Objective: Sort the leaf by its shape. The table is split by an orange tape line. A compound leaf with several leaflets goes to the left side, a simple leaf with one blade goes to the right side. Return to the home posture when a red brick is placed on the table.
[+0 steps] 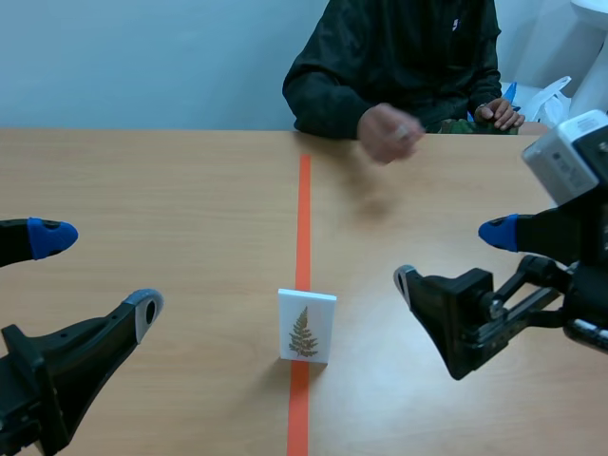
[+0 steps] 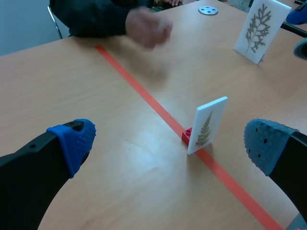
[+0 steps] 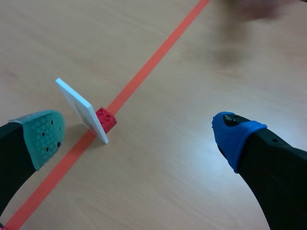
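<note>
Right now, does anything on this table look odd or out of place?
The fern-leaf card stands upright right on the orange tape line, so on neither side, with a small red brick at its back. Nothing looks spilled or damaged.

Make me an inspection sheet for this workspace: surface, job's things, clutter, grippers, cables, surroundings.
Surface: light wooden table, split by an orange tape line.
Job's things: white card printed with a green fern leaf, upright on the tape line, a small red toy brick against its back; second white card printed with a branching leaf, upright on the right side.
Clutter: small round grey disc with holes, beyond the second card.
Grippers: left gripper open, right gripper open, flanking the fern card, neither touching it.
Cables: nothing seen.
Surroundings: person in a dark jacket seated across the table, hand over it; pale wall behind.
</note>
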Robot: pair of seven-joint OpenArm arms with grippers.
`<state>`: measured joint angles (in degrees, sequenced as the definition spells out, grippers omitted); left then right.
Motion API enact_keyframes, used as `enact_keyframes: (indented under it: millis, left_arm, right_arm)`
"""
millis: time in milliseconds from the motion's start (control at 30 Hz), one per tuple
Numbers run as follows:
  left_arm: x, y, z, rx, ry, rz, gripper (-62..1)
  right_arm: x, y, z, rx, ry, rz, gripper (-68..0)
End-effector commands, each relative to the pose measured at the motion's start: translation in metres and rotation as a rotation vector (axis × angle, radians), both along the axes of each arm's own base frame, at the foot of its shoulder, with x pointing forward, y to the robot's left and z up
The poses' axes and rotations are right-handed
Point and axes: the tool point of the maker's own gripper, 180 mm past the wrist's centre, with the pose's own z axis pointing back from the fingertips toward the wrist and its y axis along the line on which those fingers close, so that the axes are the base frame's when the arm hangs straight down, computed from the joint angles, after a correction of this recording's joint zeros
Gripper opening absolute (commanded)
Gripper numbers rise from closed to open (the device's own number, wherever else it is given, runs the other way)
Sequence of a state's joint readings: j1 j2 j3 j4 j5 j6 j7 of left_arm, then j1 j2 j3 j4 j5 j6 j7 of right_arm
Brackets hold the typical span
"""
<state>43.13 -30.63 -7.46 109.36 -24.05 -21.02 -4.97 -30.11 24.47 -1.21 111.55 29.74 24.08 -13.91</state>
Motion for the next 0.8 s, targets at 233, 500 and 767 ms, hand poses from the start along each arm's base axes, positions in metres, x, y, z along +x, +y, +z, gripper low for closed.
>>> enact_keyframes:
  millis: [233, 500, 767]
  left_arm:
    - [0.001, -0.004, 0.009, -0.024, -0.026, -0.002, 1.4]
    - [0.001, -0.004, 0.009, -0.024, -0.026, -0.002, 1.4]
    - [0.001, -0.004, 0.009, -0.025, -0.026, -0.002, 1.4]
  right_arm:
    - [0.001, 0.030, -0.013, -0.033, -0.043, 0.122, -3.7]
    - [0.007, 0.054, -0.038, -0.063, -0.072, 0.216, -3.7]
    - [0.018, 0.073, -0.068, -0.044, -0.068, 0.253, -3.7]
